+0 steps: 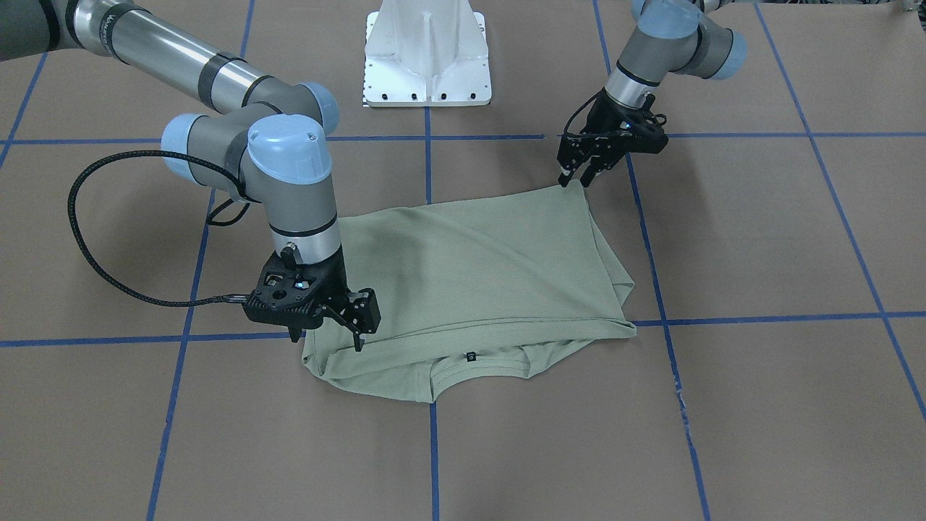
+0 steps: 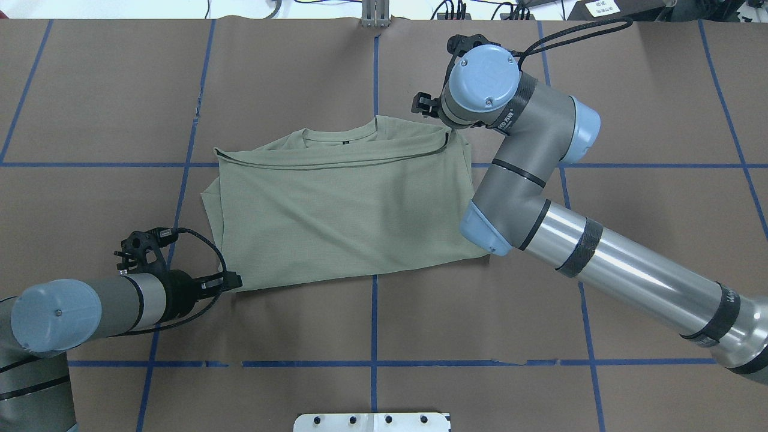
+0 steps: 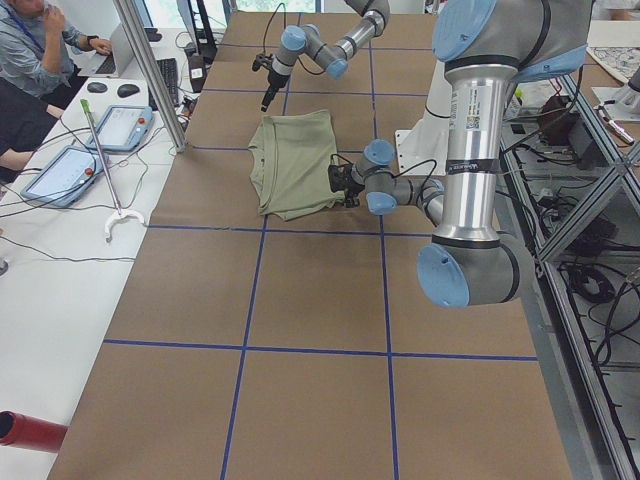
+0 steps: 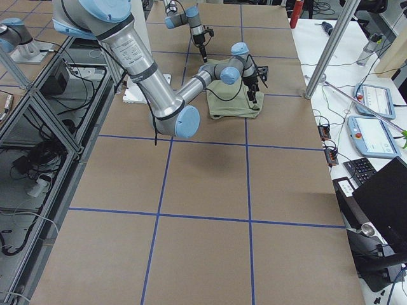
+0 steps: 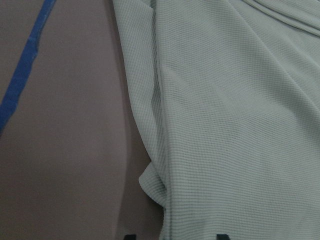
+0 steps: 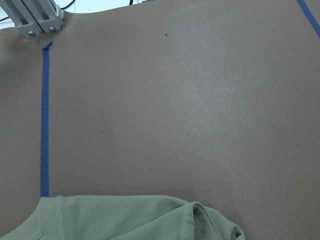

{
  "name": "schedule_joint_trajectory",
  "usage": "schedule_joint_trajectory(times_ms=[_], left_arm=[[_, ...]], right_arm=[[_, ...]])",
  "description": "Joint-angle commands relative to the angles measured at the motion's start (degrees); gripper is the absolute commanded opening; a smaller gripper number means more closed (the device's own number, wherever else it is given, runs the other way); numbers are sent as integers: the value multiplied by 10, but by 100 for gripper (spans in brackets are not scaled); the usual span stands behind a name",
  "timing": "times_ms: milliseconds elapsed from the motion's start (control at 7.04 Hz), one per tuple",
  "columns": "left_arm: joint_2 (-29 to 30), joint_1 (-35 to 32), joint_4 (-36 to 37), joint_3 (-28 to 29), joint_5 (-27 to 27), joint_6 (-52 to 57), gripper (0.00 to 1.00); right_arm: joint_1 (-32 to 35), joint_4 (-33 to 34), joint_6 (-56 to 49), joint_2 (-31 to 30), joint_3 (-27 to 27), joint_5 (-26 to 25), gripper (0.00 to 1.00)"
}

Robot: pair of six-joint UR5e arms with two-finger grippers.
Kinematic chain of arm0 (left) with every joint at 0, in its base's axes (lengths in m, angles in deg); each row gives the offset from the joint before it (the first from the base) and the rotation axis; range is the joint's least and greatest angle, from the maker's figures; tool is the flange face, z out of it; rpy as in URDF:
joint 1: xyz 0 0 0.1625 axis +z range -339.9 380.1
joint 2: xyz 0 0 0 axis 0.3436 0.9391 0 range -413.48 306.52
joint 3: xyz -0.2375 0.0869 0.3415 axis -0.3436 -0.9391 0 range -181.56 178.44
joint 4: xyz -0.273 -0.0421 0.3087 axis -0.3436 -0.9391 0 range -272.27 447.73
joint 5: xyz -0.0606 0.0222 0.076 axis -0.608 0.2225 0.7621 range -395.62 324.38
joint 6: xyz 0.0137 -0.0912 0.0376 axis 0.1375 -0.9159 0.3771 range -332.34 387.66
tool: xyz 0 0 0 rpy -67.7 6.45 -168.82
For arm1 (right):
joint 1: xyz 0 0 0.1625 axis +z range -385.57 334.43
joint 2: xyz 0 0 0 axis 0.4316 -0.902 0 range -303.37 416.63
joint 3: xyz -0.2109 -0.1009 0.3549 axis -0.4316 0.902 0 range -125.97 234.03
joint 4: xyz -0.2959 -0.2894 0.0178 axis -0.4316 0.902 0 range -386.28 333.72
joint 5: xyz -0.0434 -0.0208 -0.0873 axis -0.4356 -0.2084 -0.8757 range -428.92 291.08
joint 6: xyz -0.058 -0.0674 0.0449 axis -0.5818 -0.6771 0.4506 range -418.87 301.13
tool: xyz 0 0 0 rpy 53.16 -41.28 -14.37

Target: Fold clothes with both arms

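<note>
Showing a sage-green shirt (image 1: 470,268) folded into a rough rectangle, flat on the brown table (image 1: 759,239), with neckline and dark label (image 1: 470,355) turned away from the robot. Hovering at the shirt corner nearest the robot with the left gripper (image 1: 574,181), jaws parted narrowly just above the cloth, gripping nothing. Straddling the diagonally opposite corner with the right gripper (image 1: 327,343), spread wide, 1 finger over fabric, 1 over bare table, holding nothing.
</note>
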Motion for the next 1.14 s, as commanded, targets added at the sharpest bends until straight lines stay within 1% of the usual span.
schedule_joint_trajectory(times_ms=[0, 284, 426, 710, 994], left_arm=[[5, 0, 0, 3, 1, -2, 51], [6, 0, -1, 12, 2, -13, 49], [20, 0, 1, 23, 2, -26, 41], [22, -1, 1, 18, 1, -26, 0], [11, -8, 1, 4, -1, -20, 0]], right_arm=[[0, 0, 2, -3, -3, -1, 100], [-1, -1, 2, -4, -3, -1, 100], [-1, -1, 2, -4, -4, -1, 100], [-2, 0, 2, -4, -4, -1, 100], [-4, -1, 2, -11, -11, -3, 100]])
